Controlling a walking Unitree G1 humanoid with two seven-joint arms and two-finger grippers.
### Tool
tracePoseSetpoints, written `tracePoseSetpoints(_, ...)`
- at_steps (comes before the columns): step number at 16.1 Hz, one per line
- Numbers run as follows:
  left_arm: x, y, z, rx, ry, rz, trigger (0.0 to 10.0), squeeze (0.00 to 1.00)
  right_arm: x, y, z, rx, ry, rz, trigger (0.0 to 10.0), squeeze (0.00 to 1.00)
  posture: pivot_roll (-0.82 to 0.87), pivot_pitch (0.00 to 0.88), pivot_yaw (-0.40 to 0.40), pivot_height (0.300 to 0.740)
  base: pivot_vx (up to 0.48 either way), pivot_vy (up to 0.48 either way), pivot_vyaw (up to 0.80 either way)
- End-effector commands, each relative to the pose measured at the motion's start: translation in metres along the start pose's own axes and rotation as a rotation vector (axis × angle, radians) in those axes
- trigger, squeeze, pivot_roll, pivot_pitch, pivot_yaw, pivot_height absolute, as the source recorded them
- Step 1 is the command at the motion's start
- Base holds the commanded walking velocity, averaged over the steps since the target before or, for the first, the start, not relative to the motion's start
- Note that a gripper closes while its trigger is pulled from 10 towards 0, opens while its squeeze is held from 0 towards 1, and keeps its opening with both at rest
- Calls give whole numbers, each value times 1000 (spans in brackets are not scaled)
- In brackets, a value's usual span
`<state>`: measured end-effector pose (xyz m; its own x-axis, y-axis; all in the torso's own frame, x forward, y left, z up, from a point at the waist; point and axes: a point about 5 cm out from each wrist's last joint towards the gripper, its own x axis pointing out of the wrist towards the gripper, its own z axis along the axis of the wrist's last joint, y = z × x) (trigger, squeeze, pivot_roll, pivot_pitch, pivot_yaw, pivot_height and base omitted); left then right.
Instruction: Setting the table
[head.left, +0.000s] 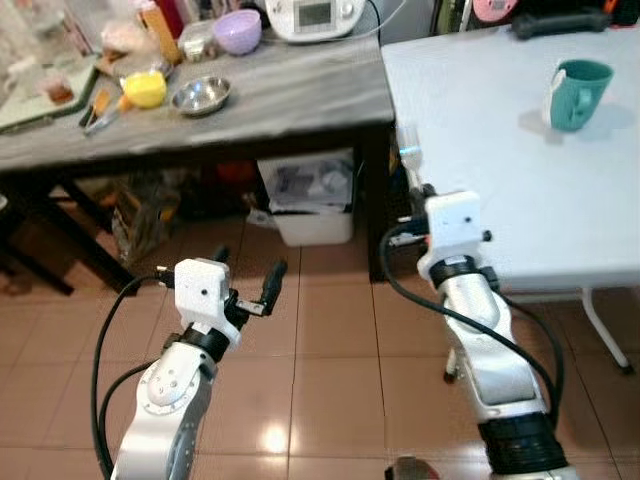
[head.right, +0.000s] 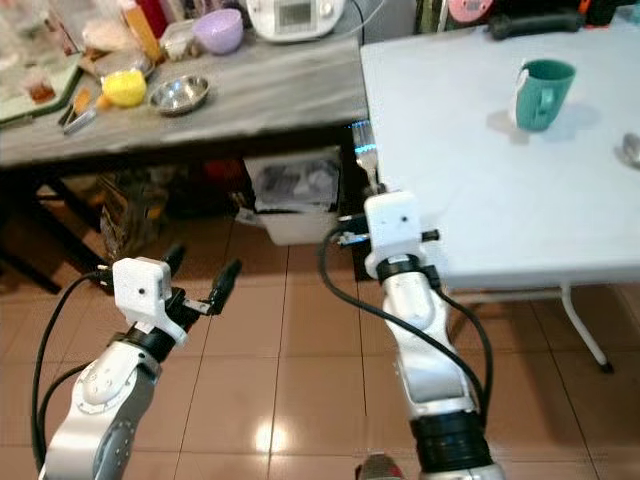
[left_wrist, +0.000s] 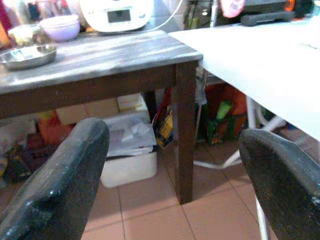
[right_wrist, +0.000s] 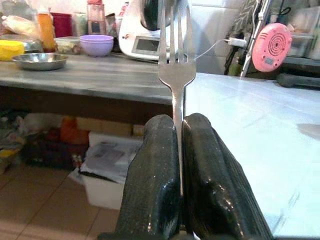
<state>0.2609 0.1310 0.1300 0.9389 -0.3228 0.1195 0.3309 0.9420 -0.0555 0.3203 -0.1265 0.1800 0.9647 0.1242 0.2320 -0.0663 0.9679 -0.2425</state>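
We see our right gripper (right_wrist: 178, 150) clamped on the handle of a fork (right_wrist: 176, 60), tines up, at the near corner of the white table (head.left: 500, 180) where a teal mug (head.left: 578, 94) stands, while our left gripper (head.left: 248, 280) hangs spread wide over the tiled floor (head.left: 320, 350).
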Motion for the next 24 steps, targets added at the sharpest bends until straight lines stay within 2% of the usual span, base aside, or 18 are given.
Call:
tracePoseSetpoints(1,-3,7,0,24,14,12,10000,0,1,8,6,22,-25,23,10000,0,-135,128,156,740,480,0,0)
tracePoseSetpoints(8,-3,7,-2,21,30,11,10000,0,0,10,4,14,-26,32,10000,0,-134,129,161,740,452,0,0)
tracePoseSetpoints(9,-3,6,-4,-3,40,13,10000,0,0,10,3,19,-21,30,10000,0,-134,129,161,740,0,0,0)
tracePoseSetpoints(13,-4,5,-5,1,48,9,10000,0,1,11,2,24,-19,31,10000,0,-131,122,161,740,0,0,0)
tracePoseSetpoints(24,-5,5,-6,11,55,2,10000,0,-1,10,1,22,-17,22,10000,0,-130,126,168,740,0,402,0)
